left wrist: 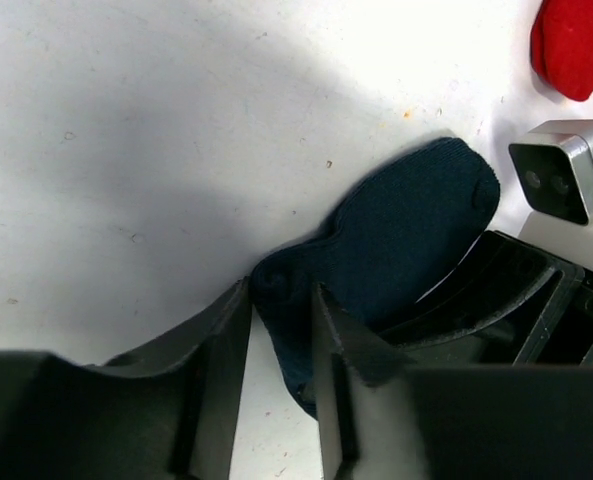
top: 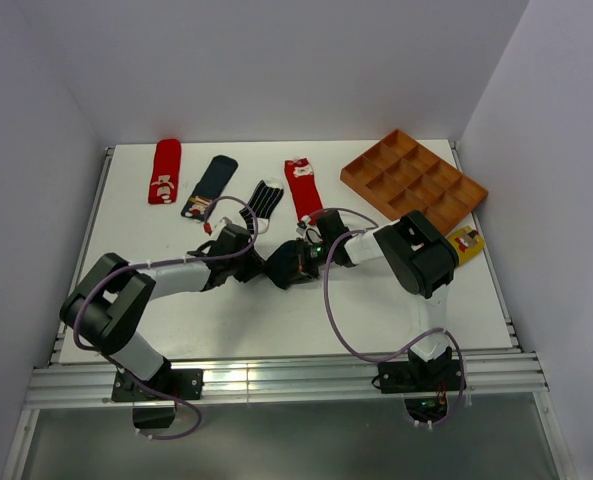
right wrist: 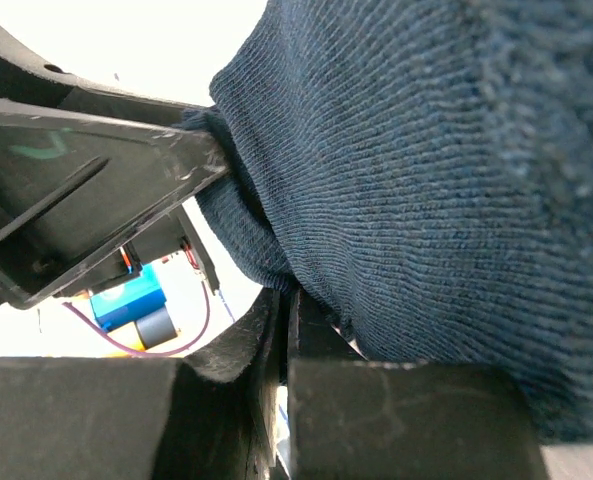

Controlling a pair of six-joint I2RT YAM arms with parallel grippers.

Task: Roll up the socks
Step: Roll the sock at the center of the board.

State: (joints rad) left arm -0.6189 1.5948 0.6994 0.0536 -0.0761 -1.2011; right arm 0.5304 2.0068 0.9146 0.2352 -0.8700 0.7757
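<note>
1. Table [top: 176, 330]: white surface filling the centre of the top view.

2. Arms: the left arm [top: 156, 280] runs from lower left toward the centre. The right arm [top: 421, 255] runs from lower right and bends left. Both wrists meet at frame centre.

3. Tray [top: 413, 178]: orange, with compartments, in the upper right of the top view.

4. Socks, top view, in a row across the upper half, left to right:
- left red sock [top: 164, 170]
- navy patched sock [top: 208, 185]
- striped sock [top: 266, 198]
- right red sock [top: 303, 188]
- mustard sock [top: 466, 243], right of centre, just beside the right arm.

5. Plain navy sock [left wrist: 406, 230]: is bunched up at frame centre between the two wrists.

6. Right gripper [right wrist: 286, 310]: jaws closed together, with navy fabric running into the seam between them; the sock is pinched.

7. Left gripper [left wrist: 281, 290]: jaws stand partly apart with the sock's lower end between them. Whether they press the fabric cannot be told.
</note>
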